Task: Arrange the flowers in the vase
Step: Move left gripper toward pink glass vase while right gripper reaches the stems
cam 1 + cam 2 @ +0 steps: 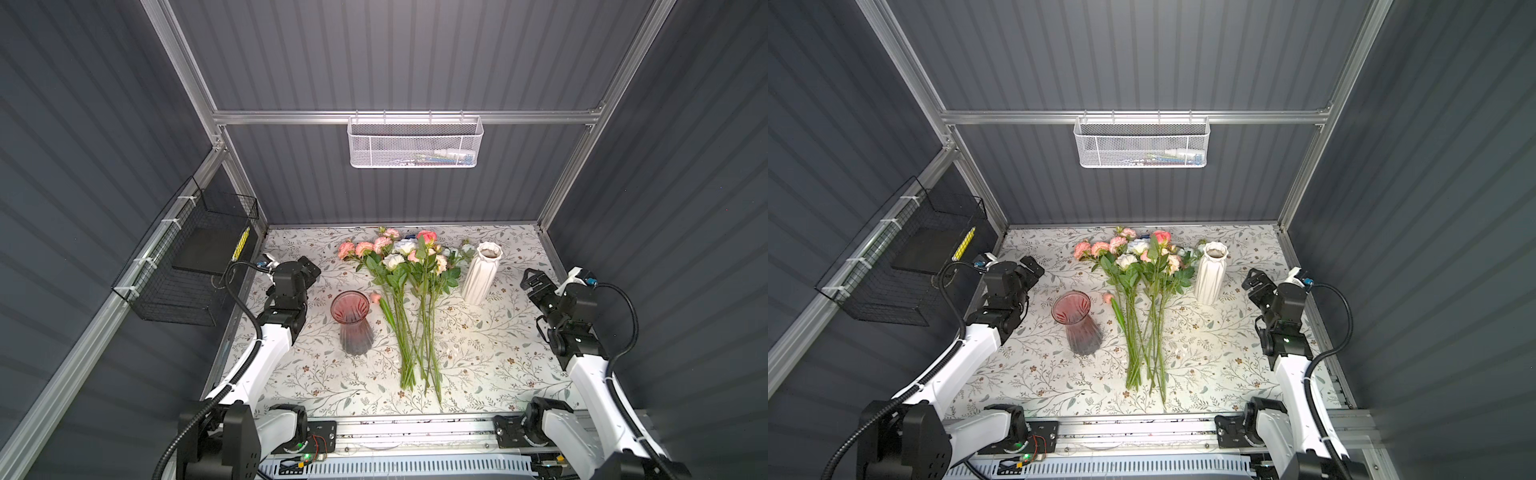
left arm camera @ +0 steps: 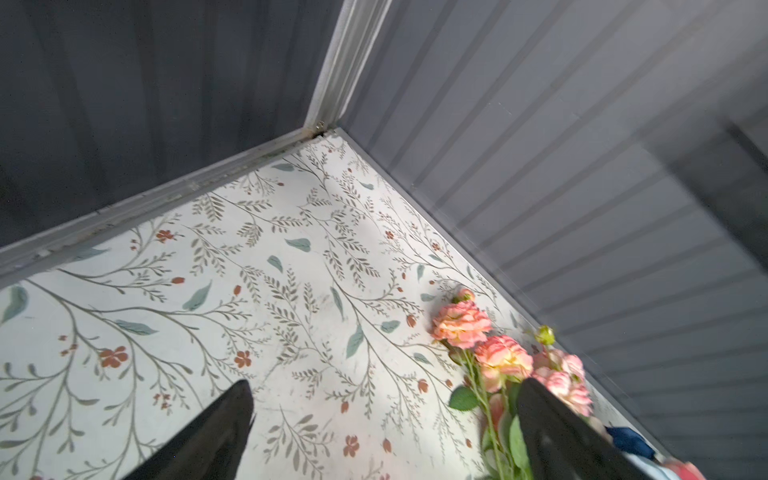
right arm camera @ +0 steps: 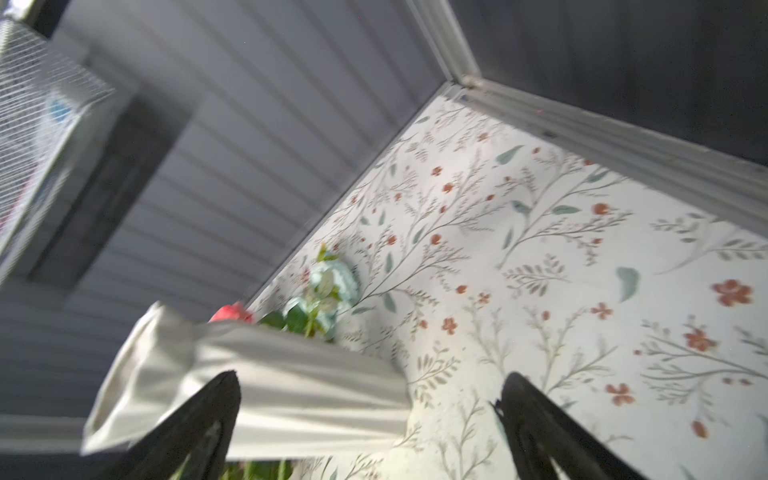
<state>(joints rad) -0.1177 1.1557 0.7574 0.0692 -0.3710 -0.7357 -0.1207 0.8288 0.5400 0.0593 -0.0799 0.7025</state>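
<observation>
— Flowers (image 1: 409, 282): where do they lie?

— Flat on the floral table (image 1: 498, 365), in a loose bunch down the middle. Heads point toward the back wall and stem ends toward the robot's base. Pink and peach heads sit on the left of the bunch, cream and pale blue toward the right. One dark blue head (image 1: 409, 239) peeks out at the back.

— And the vases?

— Two, both upright. The pink glass vase (image 1: 353, 322) stands just left of the stems. A short stem with a small pink bud (image 1: 375, 297) lies between it and the bunch. The white ribbed vase (image 1: 482, 272) stands right of the heads, with leaves reaching its side. No stem is in either vase yet.

— How is the left gripper (image 2: 384, 386)?

— Jaws wide apart, nothing between them. It hangs over bare table at the left edge, well left of the pink heads. In its wrist view the peach blooms show just past one finger.

— And the right gripper (image 3: 372, 376)?

— Spread wide too, and empty, out to the right of the white ribbed vase. Its wrist view is smeared, so the vase only seems to lie behind one finger (image 3: 199, 424) rather than against it. Both top views show a clear gap between gripper and vase.
</observation>
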